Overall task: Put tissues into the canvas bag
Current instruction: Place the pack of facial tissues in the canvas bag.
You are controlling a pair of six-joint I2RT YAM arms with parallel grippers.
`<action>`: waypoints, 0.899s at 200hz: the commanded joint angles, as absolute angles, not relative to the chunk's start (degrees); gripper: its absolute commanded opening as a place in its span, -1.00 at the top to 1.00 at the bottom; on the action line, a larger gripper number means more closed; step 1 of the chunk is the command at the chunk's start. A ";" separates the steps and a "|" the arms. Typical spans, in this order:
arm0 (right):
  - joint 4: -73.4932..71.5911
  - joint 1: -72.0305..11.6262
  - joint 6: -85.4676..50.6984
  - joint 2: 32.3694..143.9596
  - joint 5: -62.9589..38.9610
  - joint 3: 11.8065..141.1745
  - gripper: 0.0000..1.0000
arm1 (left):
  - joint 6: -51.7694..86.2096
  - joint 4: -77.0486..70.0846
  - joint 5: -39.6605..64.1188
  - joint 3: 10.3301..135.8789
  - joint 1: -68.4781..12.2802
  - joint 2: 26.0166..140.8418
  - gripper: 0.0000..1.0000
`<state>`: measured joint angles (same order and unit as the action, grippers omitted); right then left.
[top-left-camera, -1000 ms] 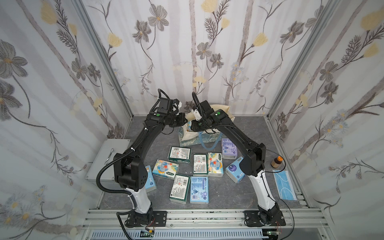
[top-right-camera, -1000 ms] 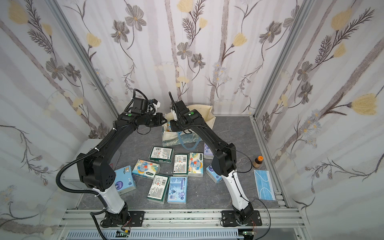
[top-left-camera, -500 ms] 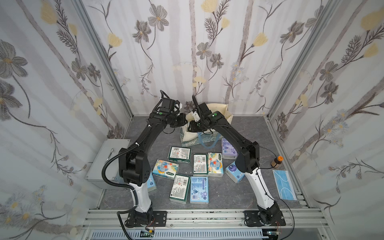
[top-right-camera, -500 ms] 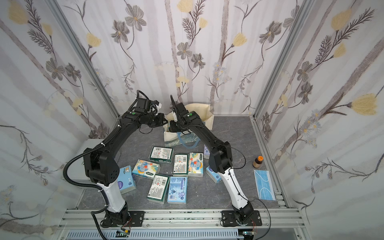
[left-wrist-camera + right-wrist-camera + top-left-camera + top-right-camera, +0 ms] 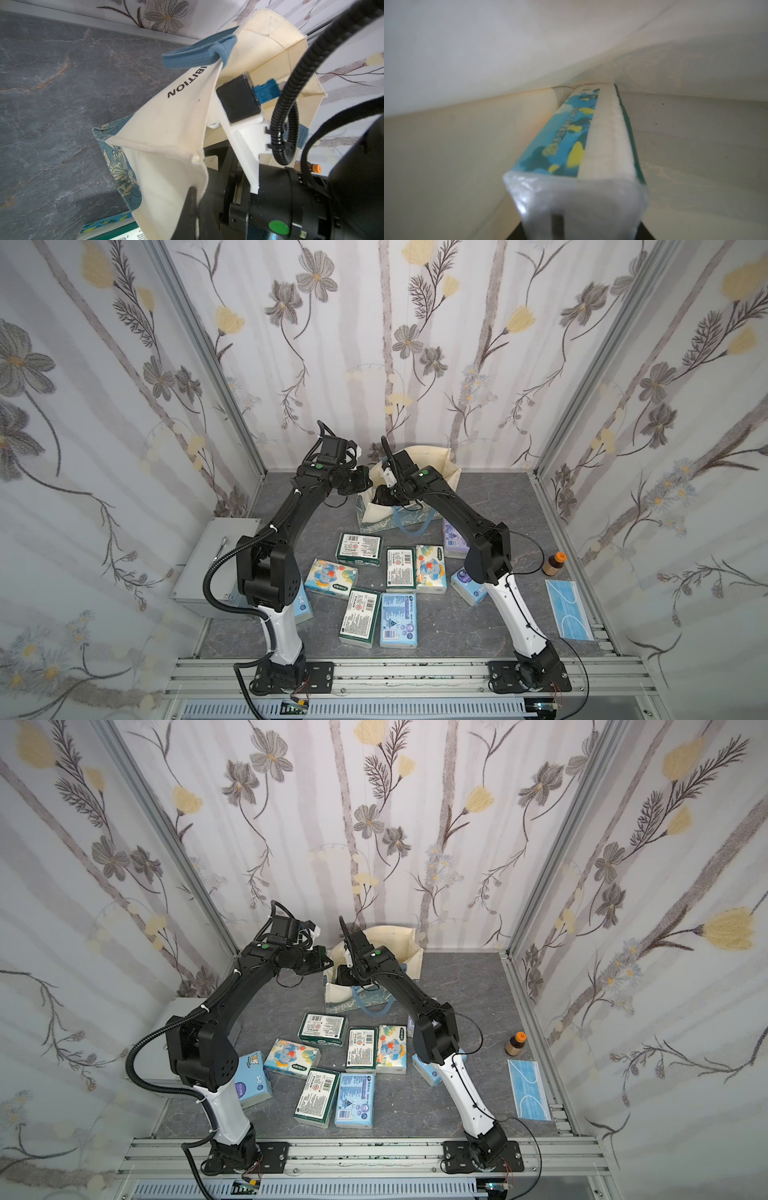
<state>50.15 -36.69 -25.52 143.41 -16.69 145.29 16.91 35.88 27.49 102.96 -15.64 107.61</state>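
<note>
The cream canvas bag [image 5: 436,460] [image 5: 399,940] stands at the back of the table with its mouth open. My left gripper [image 5: 362,485] [image 5: 196,191] is shut on the rim of the canvas bag [image 5: 172,128] and holds that side up. My right gripper [image 5: 385,497] [image 5: 581,232] reaches down inside the bag. A blue-and-yellow tissue pack [image 5: 571,141] lies between its jaws, its far end against the bag's bottom fold; whether the jaws press it is unclear. Several tissues lie on the table: dark green [image 5: 359,548], elephant print [image 5: 331,577], light blue [image 5: 398,619], lavender [image 5: 469,587].
A silver metal case [image 5: 216,560] sits at the left edge beside the left arm. A small brown bottle [image 5: 556,564] and a flat blue mask packet [image 5: 568,616] lie at the right. The bag's blue handle [image 5: 409,526] hangs over its front toward the packs.
My right gripper has sunk deeper into the bag with the tissue pack. The left gripper has kept its hold on the rim.
</note>
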 commanded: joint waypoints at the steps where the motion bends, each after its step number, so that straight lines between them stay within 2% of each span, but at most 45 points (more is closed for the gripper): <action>1: 47.13 -36.75 -25.81 143.32 -21.57 145.76 -0.11 | 17.27 35.17 29.44 103.27 -15.71 107.65 1.00; 19: 46.96 -36.76 -24.74 141.93 -22.17 145.78 -0.49 | 17.14 35.33 29.30 103.23 -15.62 107.67 1.00; 31: 46.86 -36.65 -23.97 140.27 -21.67 145.79 -0.61 | 17.03 35.43 28.99 103.30 -15.58 107.83 1.00; 69: 48.50 -34.19 -23.02 131.91 -20.61 146.95 -0.64 | 15.53 36.89 26.39 103.79 -15.47 107.92 1.00; 89: 51.33 -32.60 -20.84 125.68 -19.50 146.92 -0.64 | 15.21 37.27 25.52 103.88 -15.15 107.93 0.89; 101: 53.67 -32.03 -19.15 122.09 -19.01 146.72 -0.64 | 15.03 37.43 25.28 103.89 -14.90 108.05 0.72; 118: 56.72 -31.90 -16.62 116.66 -18.51 143.92 -0.64 | 14.77 37.49 24.53 103.65 -14.51 108.06 0.20; 124: 57.02 -31.93 -16.28 114.11 -18.59 141.60 -0.64 | 14.71 37.45 24.15 103.55 -14.33 107.98 0.07; 151: 51.17 -32.76 -16.87 99.65 -19.81 119.59 -0.63 | 15.82 36.74 24.58 103.23 -13.42 106.88 -0.26; 157: 49.00 -33.18 -17.52 95.85 -19.60 113.20 -0.63 | 16.51 36.08 25.31 102.99 -13.37 106.19 -0.40; 180: 43.51 -35.07 -20.75 83.23 -18.79 92.64 -0.64 | 17.40 34.47 25.12 102.19 -13.98 101.55 -0.50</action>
<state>47.90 -33.67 -18.02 91.39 -19.22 106.91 16.36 37.32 25.10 102.69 -13.47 105.93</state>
